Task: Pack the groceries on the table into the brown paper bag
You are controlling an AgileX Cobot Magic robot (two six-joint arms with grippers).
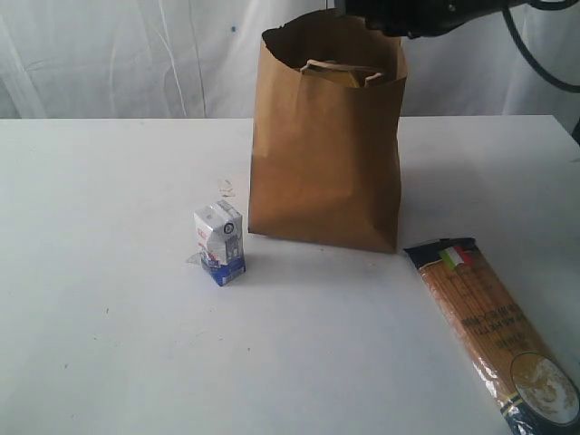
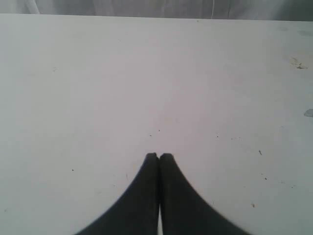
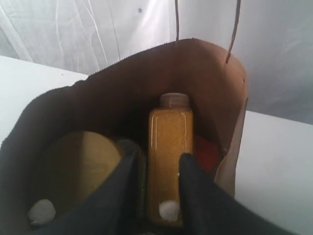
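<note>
Nearest, on the right of the tabletop (image 1: 100, 344), the spaghetti packet (image 1: 494, 331) lies flat and angles away to the left. Its near end is cut off at the frame's corner. Its far end lies near the bag's right corner without touching it.

Left of middle and farther back, the carton (image 1: 220, 243) stands upright, with a few crumbs (image 1: 226, 188) just beyond it. To its right and slightly farther, apart from it, the bag (image 1: 326, 172) stands upright and open-topped. Its near wall hides most of the contents from the exterior view.

The left gripper (image 2: 159, 156) shows only in its wrist view, over bare, speckled tabletop. Its jaws are pressed together and hold nothing.

The right arm (image 1: 426, 16), dark and cut off by the top edge, hangs over the bag's mouth. Above the bag, the right gripper (image 3: 159, 152) has its jaws part-way apart, with the bottle (image 3: 170, 129) below and beyond them in the bag. A dark gap separates one finger from the bottle. The other finger overlaps the bottle's edge in the wrist view, and I cannot tell whether it touches. I also cannot tell whether the bottle is upright or leaning.

A yellow lid (image 3: 80, 166) sits on one side of the bottle and something red (image 3: 205, 152) on the other. Both are mostly in shadow.

Farthest back hangs the curtain (image 1: 109, 54).
</note>
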